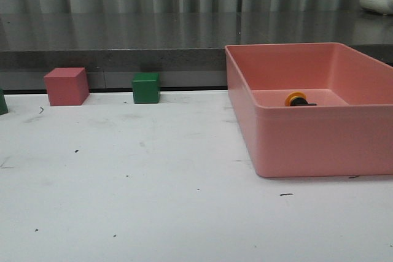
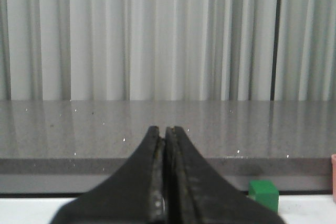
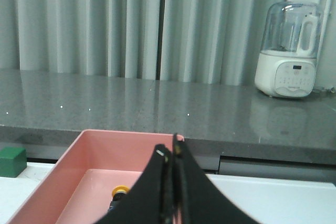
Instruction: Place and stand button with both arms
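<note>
The button (image 1: 298, 99), with a yellow-orange cap and a dark body, lies on its side on the floor of the pink bin (image 1: 307, 145) at the right of the table. From the right wrist the button (image 3: 119, 191) shows inside the pink bin (image 3: 63, 169), partly hidden behind my fingers. My right gripper (image 3: 170, 153) is shut with nothing in it, hanging above and short of the bin. The left gripper (image 2: 164, 129) is shut and empty too, facing the grey counter. Neither arm appears in the front view.
A pink cube (image 1: 66, 86) and a green cube (image 1: 146, 88) stand at the table's back edge, the green cube (image 2: 263, 194) also in the left wrist view. A grey counter (image 1: 123, 38) runs behind. A white appliance (image 3: 290, 51) stands on it at the right.
</note>
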